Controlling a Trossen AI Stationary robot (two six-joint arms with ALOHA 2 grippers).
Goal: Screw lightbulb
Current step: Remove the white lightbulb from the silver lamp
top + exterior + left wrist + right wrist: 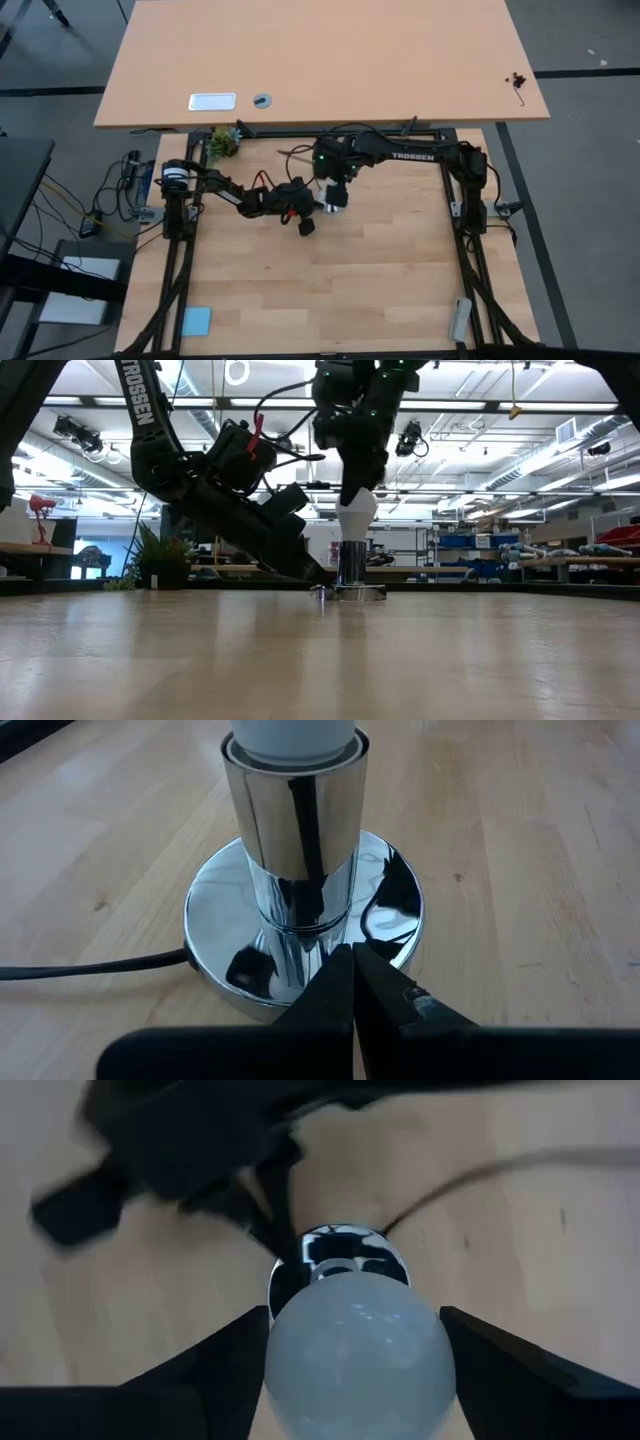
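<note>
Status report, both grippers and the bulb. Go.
Left gripper shut, tips pressed on the chrome socket base. Right gripper above, fingers either side of the lightbulb, which sits upright in the socket. Nothing in the way.

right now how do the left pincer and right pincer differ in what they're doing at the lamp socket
The left pincer is shut, its tips pressed on the chrome base of the socket; the right pincer stands open around the lightbulb.
The left pincer reaches in low and slanted; the right pincer comes straight down from above.
The left pincer meets metal; the right pincer flanks frosted white glass.
Both work on the same socket, where the lightbulb sits upright.
</note>
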